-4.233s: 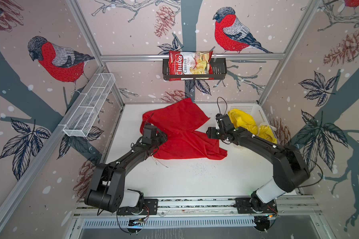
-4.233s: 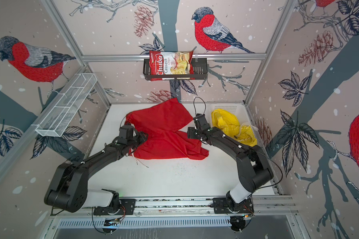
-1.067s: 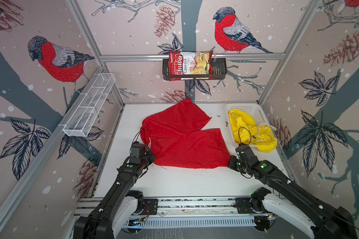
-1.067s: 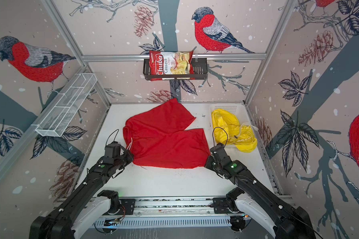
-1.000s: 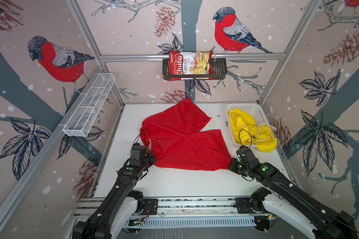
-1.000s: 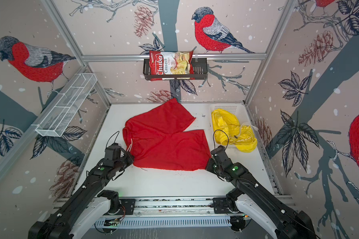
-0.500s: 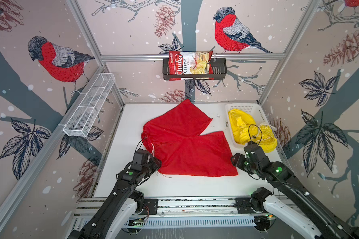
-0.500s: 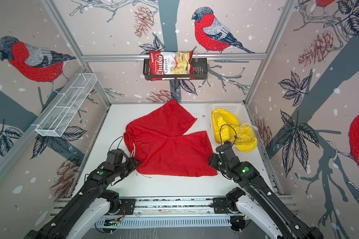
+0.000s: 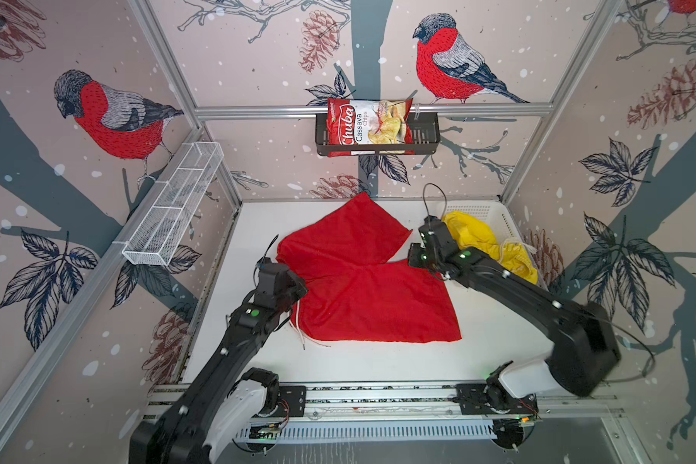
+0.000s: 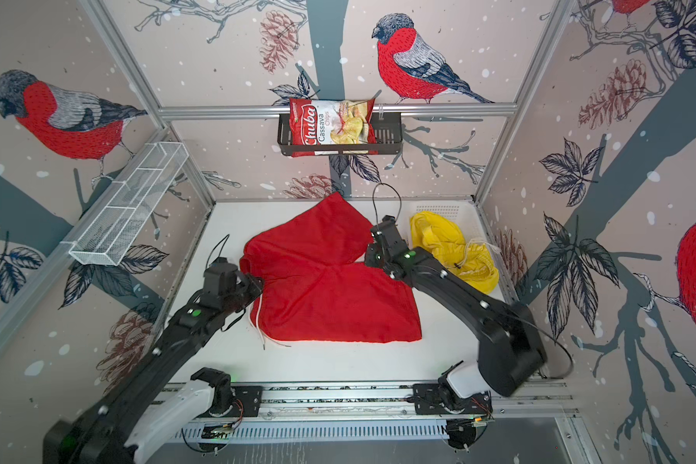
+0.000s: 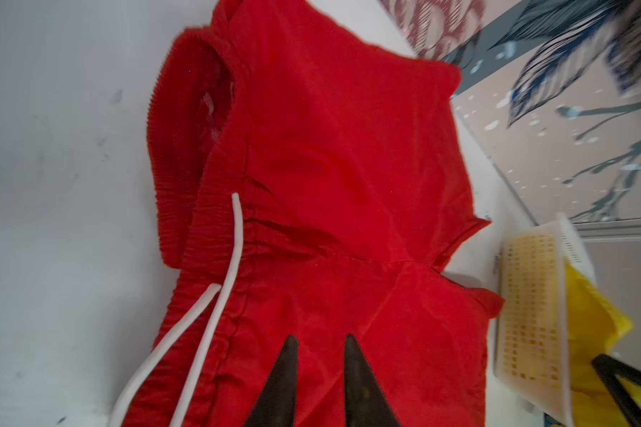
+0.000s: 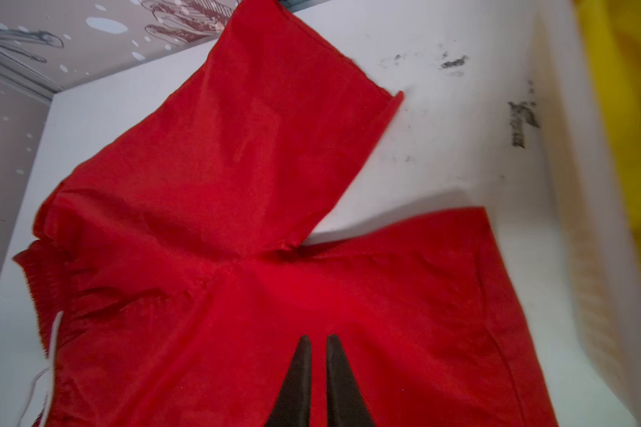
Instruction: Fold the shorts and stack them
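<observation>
The red shorts (image 9: 358,289) (image 10: 322,289) lie spread flat on the white table, with the waistband to the left and both legs fanned out to the right. Their white drawstring (image 9: 298,329) (image 11: 234,240) trails off the waistband. My left gripper (image 9: 298,287) (image 10: 258,283) (image 11: 321,338) hovers at the waistband, its jaws almost together with nothing held. My right gripper (image 9: 412,257) (image 10: 368,257) (image 12: 315,337) is shut and empty over the near leg, close to the crotch. The yellow shorts (image 9: 483,241) (image 10: 451,245) sit bunched in the white basket (image 9: 499,213).
A chips bag (image 9: 368,126) sits in a black rack on the back wall. A white wire shelf (image 9: 173,205) juts from the left wall. The basket wall (image 12: 570,222) stands just right of the red shorts' hems. The arms' mounting rail (image 9: 378,395) runs along the front edge.
Both grippers let go of the shorts' front corners, closed again and moved back: left to the waistband, right toward the crotch. The red shorts now lie flat.
</observation>
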Available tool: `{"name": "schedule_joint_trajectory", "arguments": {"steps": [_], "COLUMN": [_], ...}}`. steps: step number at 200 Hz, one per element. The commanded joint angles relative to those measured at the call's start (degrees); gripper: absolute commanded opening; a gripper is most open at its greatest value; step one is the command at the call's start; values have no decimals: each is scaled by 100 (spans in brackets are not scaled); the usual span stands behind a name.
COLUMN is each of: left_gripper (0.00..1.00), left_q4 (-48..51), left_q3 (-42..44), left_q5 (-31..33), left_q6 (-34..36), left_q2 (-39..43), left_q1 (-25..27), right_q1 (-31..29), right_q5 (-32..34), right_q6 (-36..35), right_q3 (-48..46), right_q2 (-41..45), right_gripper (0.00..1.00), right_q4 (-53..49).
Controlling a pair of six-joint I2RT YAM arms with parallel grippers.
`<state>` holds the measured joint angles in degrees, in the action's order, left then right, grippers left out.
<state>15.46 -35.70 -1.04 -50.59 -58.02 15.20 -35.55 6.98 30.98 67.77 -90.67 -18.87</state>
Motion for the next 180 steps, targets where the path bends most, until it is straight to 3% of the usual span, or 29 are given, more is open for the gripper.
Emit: {"name": "schedule_joint_trajectory", "arguments": {"steps": [1,21,55,70,97,118,180], "left_gripper": [17,17,28,19,12,10,11], "left_q4": [-927,-1212,-2542,-2766,-2427,-2796,-3632], "left_q3": [-426,-709,-905,-1187,-1712,-1489,-1230], "left_q5": [146,419,26,-191,-507,-759,-1505], "left_q6": [-2,-37,68,104,74,-25,170], "left_q2": [-971,-1720,-2710,-3273,-4163,-4432,-4879], "left_q1": [-31,-236,-812,-990,-1371,-1652,-2051], "right_q1": [73,159,346,428,632,794,944], "right_q5": [-202,-354,-481,-497,-496,-358,425], "right_q6": [-551,-744,-931,-972,-846,-614,446], "right_q3": [711,1592,2800,3210,3618,3296,1070], "right_q2": [-1074,-2210,-3566,-4009,-4551,-4522,-3546], "right_gripper": [13,10,10,10,10,10,4], "right_q4": [617,569,573,578,577,747,1469]}}
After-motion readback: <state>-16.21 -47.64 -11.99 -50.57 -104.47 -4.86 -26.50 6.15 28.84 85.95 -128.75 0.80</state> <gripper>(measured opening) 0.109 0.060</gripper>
